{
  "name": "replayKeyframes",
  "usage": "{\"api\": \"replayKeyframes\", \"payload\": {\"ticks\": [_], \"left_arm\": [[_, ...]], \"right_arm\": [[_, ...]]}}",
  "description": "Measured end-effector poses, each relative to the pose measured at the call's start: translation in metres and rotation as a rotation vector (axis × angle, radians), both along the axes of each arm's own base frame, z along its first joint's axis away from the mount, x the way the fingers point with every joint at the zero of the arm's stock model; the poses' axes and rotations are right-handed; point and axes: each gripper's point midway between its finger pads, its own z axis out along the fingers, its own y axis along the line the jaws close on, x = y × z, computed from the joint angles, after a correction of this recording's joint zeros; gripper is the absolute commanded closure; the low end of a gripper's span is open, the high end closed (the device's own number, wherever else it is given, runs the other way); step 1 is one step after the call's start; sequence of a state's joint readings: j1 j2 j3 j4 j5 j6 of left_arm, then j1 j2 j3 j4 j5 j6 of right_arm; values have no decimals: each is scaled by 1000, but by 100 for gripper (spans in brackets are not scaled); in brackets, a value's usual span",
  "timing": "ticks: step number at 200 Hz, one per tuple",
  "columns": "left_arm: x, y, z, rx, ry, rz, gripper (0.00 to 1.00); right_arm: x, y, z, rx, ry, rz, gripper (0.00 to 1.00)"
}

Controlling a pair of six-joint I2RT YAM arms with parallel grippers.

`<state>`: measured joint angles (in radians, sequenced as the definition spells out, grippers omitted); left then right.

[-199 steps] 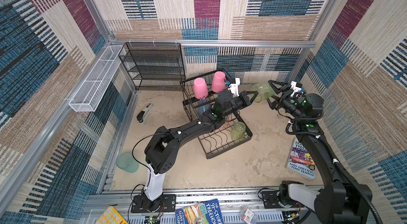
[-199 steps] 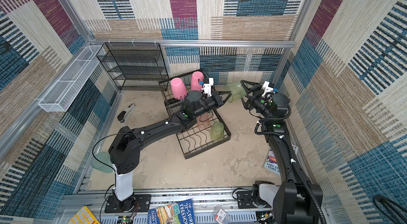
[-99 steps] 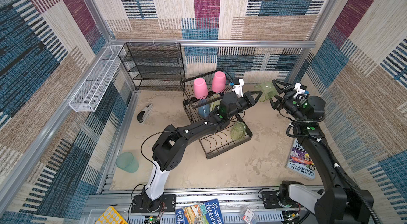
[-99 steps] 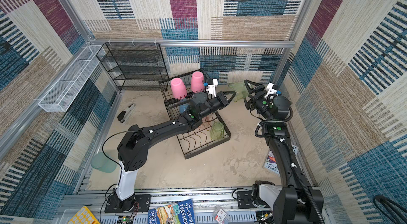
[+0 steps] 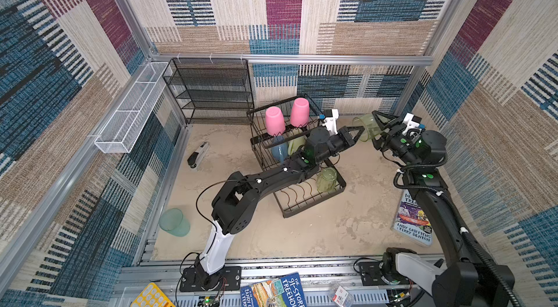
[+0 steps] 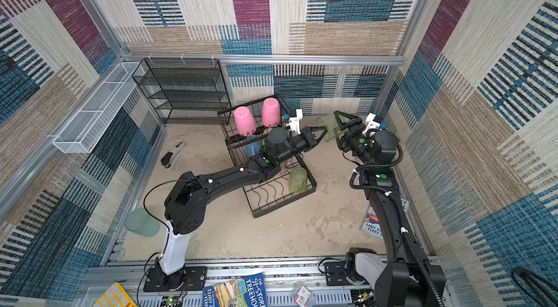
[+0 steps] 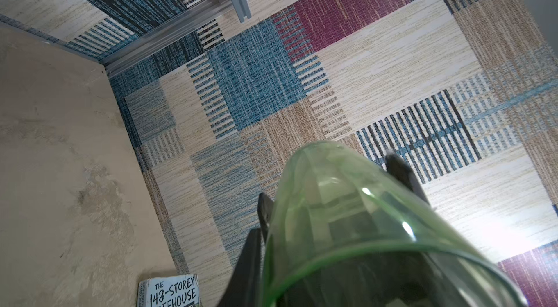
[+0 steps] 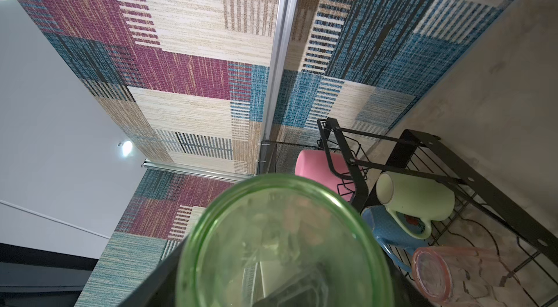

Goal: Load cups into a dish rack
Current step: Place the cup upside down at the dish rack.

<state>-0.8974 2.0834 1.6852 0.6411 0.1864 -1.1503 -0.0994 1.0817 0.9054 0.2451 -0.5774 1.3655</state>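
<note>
A clear-green cup hangs on its side in the air right of the dish rack. My right gripper is shut on its base end. My left gripper reaches its rim, jaws narrow, one finger outside the wall. I cannot see whether it pinches. Two pink tumblers stand upside down in the upper basket. The lower tray holds another clear-green cup, a pale-green mug, a blue mug and a clear-pink cup. A teal tumbler lies front left.
A black mesh shelf unit stands at the back wall and a white mesh basket hangs on the left wall. A small dark tool lies left of the rack. A book lies by the right wall.
My left arm has stretched further right, bringing its fingertips up to the cup's rim. The right gripper has kept the cup in the air, shifting it only slightly.
</note>
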Motion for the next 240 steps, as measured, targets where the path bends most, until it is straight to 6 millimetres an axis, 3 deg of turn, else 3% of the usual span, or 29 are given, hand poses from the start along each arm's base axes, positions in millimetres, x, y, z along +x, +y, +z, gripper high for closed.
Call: {"api": "replayKeyframes", "payload": {"ticks": [40, 69, 112, 153, 194, 219, 240], "left_arm": [[-4, 6, 2, 16, -5, 4, 60], [-9, 13, 4, 35, -23, 8, 56], [-11, 37, -10, 125, -9, 30, 52], [-17, 80, -20, 251, 8, 65, 50], [-26, 133, -14, 405, 16, 113, 48], [-24, 180, -24, 519, 62, 166, 48], [-33, 212, -27, 609, 83, 198, 44]], "right_arm": [[-6, -5, 8, -62, -39, -44, 40], [-11, -9, 17, -134, -82, -77, 41], [-23, -7, 30, -280, -164, -126, 41], [-31, 19, 27, -426, -221, -118, 43], [-42, 59, 13, -571, -277, -70, 43], [-49, 82, -7, -650, -288, -33, 44], [-56, 102, -31, -711, -281, 7, 44]]}}
